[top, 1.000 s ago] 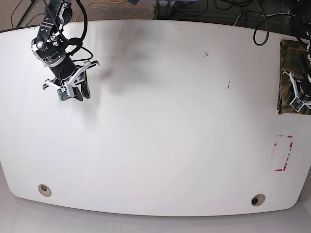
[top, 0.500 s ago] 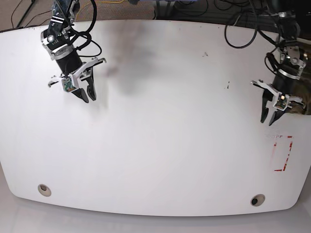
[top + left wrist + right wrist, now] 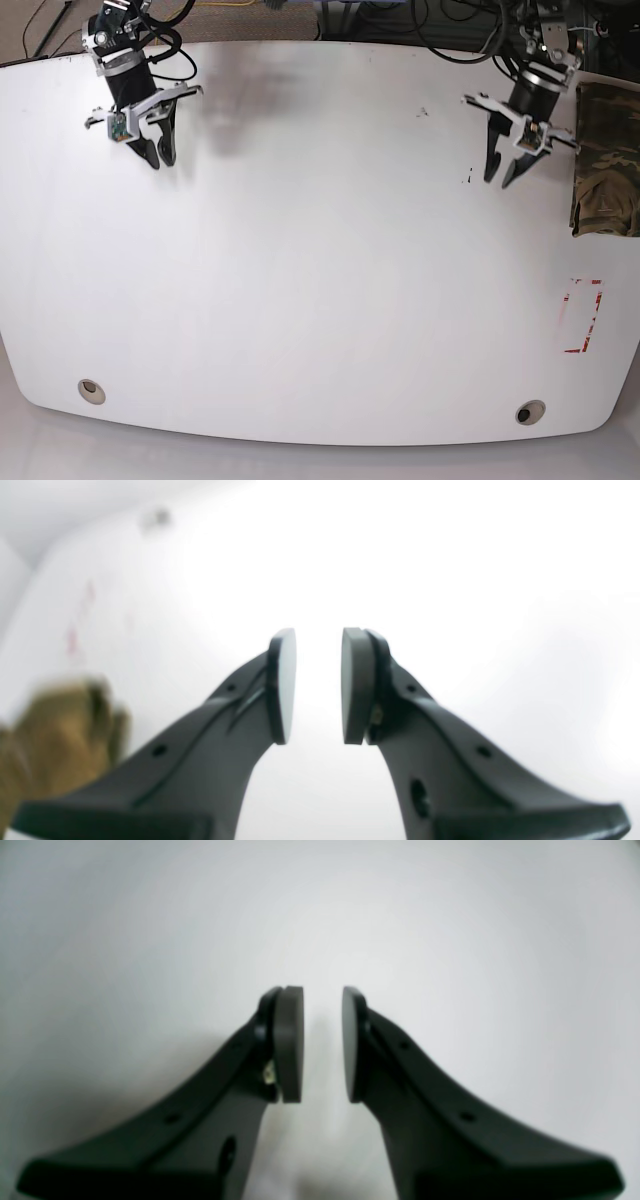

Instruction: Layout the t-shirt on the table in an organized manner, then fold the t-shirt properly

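The t-shirt (image 3: pixel 605 160) lies as a folded camouflage bundle at the table's (image 3: pixel 320 300) far right edge, and it shows blurred at the lower left of the left wrist view (image 3: pixel 60 730). My left gripper (image 3: pixel 499 180) hovers over bare tabletop to the left of the shirt and clear of it. In its own view the left gripper (image 3: pixel 319 635) is open by a narrow gap with nothing between the pads. My right gripper (image 3: pixel 161 161) hangs near the far left corner, and up close the right gripper (image 3: pixel 322 990) is likewise open and holding nothing.
A red-and-white tape mark (image 3: pixel 583 317) sits near the right edge below the shirt. Two grommet holes (image 3: pixel 91 390) (image 3: pixel 530 411) lie along the front edge. Small dark specks (image 3: pixel 467 178) mark the surface beside the left gripper. Cables run behind the table's back edge.
The left arm has pulled off the shirt at the right edge and moved up and left, leaving the shirt uncovered. The right arm has risen toward the far left corner.
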{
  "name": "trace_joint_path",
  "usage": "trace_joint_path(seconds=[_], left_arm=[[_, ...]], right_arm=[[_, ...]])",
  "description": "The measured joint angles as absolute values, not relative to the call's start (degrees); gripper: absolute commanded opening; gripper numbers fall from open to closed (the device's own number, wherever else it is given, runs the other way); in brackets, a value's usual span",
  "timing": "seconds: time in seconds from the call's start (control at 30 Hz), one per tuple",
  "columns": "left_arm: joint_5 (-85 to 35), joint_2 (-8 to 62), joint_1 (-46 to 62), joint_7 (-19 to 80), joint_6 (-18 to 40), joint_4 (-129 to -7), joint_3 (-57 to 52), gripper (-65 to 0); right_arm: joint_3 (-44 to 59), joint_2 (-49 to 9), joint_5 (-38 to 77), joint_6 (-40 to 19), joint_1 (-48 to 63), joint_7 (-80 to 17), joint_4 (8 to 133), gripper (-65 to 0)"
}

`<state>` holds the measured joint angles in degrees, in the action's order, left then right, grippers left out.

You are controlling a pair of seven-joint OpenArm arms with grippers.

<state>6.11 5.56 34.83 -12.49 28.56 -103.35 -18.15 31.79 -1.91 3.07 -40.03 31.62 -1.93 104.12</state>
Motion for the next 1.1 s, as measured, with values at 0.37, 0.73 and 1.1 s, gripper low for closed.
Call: trace_joint_path(seconds=[0.37, 0.73, 1.1], left_arm=[[5.89, 0.14, 52.01, -12.95, 28.23, -106.17, -17.56, -51.2], [5.32, -1.54, 68.71, -13.39, 28.71, -105.38, -17.41, -51.4], [5.56, 3.79, 77.06, -13.1, 28.29, -92.84, -15.92, -51.4]], right_arm=[[31.62, -2.26, 12.75, -39.62, 44.62, -1.91, 104.62, -52.8], [27.07, -2.76, 15.11, -39.07, 60.77, -1.85, 106.87, -52.8], [16.86, -7.44, 14.85, -39.81, 72.88, -1.91, 102.76, -52.8]])
